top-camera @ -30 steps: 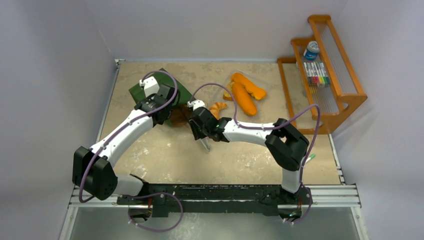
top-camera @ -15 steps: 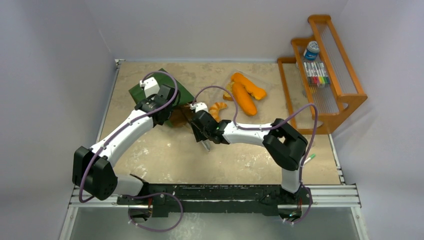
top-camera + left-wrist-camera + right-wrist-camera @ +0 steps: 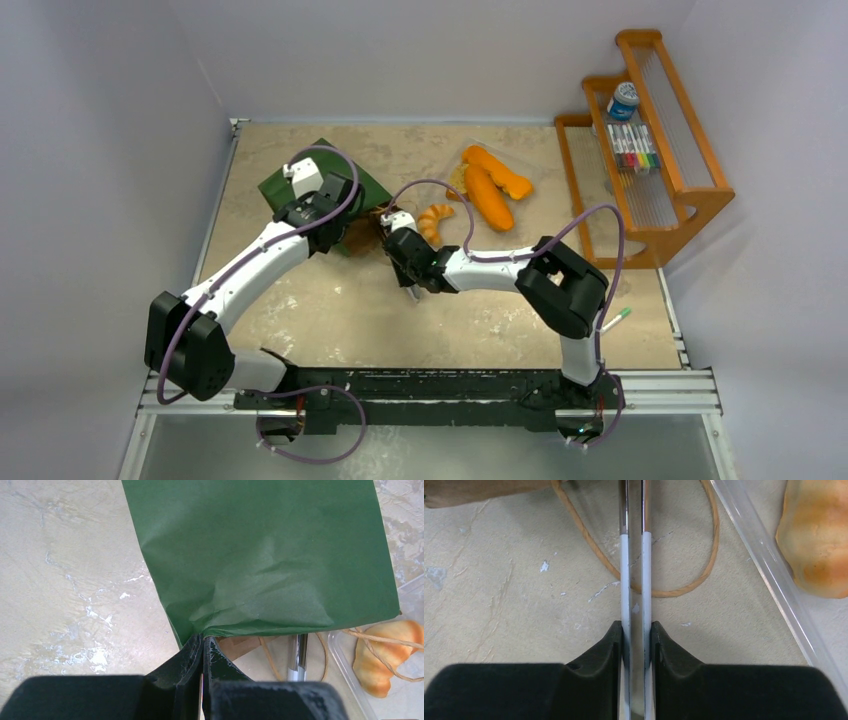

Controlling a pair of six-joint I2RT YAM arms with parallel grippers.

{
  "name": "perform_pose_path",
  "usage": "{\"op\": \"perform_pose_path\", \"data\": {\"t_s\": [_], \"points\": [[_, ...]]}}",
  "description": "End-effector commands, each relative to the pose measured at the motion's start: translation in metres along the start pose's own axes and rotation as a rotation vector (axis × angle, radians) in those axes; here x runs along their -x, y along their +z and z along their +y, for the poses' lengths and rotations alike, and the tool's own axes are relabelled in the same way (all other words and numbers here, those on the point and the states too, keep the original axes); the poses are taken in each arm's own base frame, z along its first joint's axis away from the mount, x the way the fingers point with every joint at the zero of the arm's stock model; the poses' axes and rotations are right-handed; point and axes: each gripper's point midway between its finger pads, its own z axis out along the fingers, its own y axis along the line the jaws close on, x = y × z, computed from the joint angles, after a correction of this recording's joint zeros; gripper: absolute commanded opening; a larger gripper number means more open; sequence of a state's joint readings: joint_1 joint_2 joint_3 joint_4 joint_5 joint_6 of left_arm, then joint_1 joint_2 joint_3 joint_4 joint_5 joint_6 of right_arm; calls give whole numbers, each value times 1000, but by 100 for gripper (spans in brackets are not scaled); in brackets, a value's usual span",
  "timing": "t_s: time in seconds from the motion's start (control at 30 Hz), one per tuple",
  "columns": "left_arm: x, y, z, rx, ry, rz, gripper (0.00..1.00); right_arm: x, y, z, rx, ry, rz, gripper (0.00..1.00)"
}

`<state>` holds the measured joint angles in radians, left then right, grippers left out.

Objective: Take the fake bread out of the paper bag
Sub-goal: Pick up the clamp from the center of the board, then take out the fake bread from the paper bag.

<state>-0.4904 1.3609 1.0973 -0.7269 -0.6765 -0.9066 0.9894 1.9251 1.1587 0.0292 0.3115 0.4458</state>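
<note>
Green paper bag [image 3: 260,555] lip pinched in left gripper [image 3: 202,641].

1. The left arm [image 3: 262,255] reaches from its base at the near left, forearm angled forward and to the right
2. The left gripper [image 3: 202,642] points downward, jaws pressed together, pinching the edge of the paper bag [image 3: 260,555]
3. The right arm [image 3: 490,268] bends at its elbow on the right and stretches leftward, wrist close to the left wrist
4. The right gripper [image 3: 636,630] clamps the metal tongs [image 3: 634,555], its fingers squeezing both blades nearly together
</note>
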Motion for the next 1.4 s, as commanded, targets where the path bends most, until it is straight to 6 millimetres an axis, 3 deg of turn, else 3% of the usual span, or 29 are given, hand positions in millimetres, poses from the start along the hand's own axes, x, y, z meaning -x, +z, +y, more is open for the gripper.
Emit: {"op": "perform_pose_path", "data": {"t_s": [0.0, 0.27, 0.73, 1.37], "points": [[1, -4, -3, -20, -30, -6, 0, 13, -9, 3, 9, 22, -32, 21], [-2, -6, -6, -34, -39, -2, 0, 28, -21, 15, 41, 33, -10, 31], [-7, -10, -13, -57, -59, 7, 0, 38, -24, 25, 79, 22, -14, 33], [-17, -21, -25, -89, -69, 8, 0, 56, -8, 24, 86, 34, 22, 36]]}}
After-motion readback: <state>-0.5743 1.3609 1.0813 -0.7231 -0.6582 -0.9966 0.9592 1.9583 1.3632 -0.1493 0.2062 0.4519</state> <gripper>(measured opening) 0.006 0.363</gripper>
